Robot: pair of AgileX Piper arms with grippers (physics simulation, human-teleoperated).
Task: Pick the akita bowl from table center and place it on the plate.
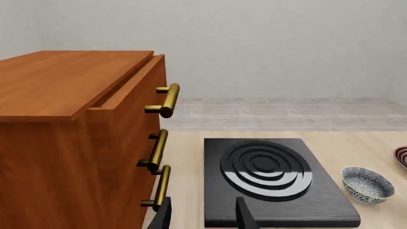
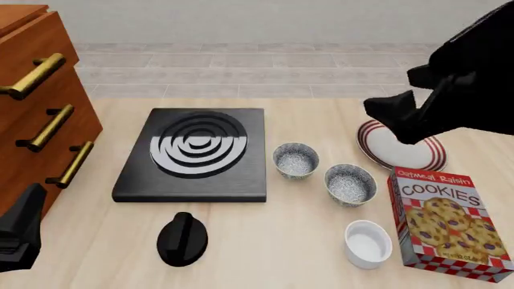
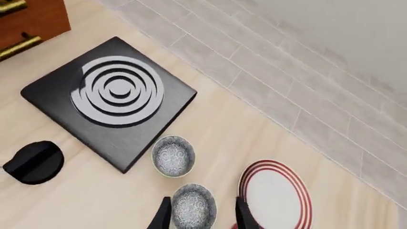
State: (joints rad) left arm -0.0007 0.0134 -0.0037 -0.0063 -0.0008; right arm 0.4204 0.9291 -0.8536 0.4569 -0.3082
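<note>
Cookie box (image 2: 449,220) reads "Oatmeal Raisin COOKIES"; akita bowl (image 2: 295,160) on bench (image 2: 265,241) center beside stove block (image 2: 195,155), plate (image 2: 401,152) well apart right, both grippers' fingers (image 3: 164,214) spread, holding nothing

Two matte black arms, plain and unmarked

The right arm (image 2: 449,90) is a bulky black mass of blocky, angular segments, its surfaces almost without shading; the left arm (image 2: 18,232) shows as a dark wedge with faint grey facets and a tapering upper tip; the left gripper (image 1: 202,214) ends in two slim, flat black fingers; the right gripper (image 3: 202,214) has the same thin dark pair; no cables, screws or markings can be made out.
</note>
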